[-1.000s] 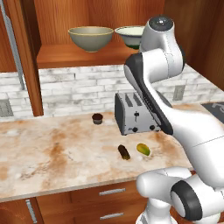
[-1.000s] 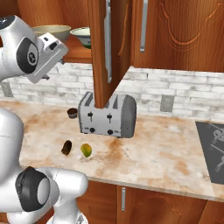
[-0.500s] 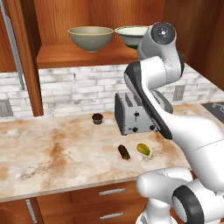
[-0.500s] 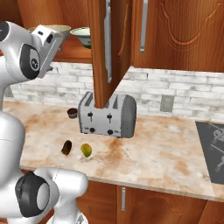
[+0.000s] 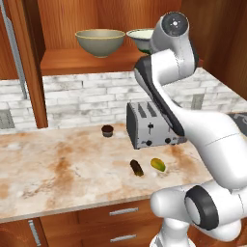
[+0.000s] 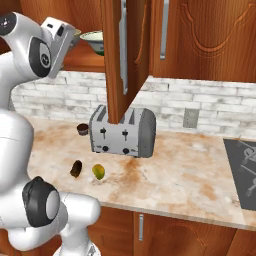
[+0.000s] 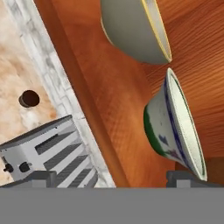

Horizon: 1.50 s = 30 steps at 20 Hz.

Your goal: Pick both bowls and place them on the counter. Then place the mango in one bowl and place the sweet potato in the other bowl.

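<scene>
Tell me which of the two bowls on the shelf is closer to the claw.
The white bowl with the green pattern, sitting just above the claw in the hand view. The grey-olive bowl with the cream rim stands farther along the wooden shelf.

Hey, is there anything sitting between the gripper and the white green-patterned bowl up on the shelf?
Nothing visible does. In the hand view the white bowl stands just ahead of the open gripper, with bare wooden shelf between them. The grey-olive bowl stands farther along the shelf, apart from it. The toaster is below, on the counter.
</scene>
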Available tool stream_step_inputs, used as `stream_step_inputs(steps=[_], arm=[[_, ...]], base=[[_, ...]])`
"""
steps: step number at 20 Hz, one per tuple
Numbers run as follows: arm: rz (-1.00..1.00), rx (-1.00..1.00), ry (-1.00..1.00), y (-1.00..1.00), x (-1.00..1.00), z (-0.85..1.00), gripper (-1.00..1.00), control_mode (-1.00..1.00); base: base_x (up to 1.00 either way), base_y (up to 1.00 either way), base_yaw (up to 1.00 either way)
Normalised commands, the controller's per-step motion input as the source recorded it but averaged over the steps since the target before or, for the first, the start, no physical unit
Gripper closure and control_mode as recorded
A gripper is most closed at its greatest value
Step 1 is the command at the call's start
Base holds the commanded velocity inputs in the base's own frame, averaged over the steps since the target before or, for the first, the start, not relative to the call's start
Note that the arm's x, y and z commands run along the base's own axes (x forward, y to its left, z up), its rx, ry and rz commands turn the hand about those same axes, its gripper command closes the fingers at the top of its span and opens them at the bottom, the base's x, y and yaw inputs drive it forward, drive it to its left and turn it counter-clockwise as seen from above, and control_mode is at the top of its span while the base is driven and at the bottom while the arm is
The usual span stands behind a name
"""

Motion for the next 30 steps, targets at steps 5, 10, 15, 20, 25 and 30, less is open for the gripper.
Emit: stream_step_inputs(steps=[5,10,15,20,25,30], arm=[[-0.06,-0.01,0.01,-0.01,0.57,-0.01,-1.0,-1.0],[-0.05,-0.03,0.02,-0.04,0.53,0.01,-1.0,-1.0],[0.0,-0.05,0.05,0.0,0.16,0.43,-1.0,-1.0],[0.0,-0.01,0.04,-0.09,0.27,0.03,-1.0,-1.0],[0.0,0.0,0.04,-0.11,0.28,0.0,-1.0,-1.0],[0.0,0.0,0.05,-0.09,0.27,0.0,-1.0,-1.0]], base=[[0.0,0.0,0.0],[0.0,0.0,0.0],[0.0,0.0,0.0],[0.0,0.0,0.0],[0.0,0.0,0.0],[0.0,0.0,0.0]])
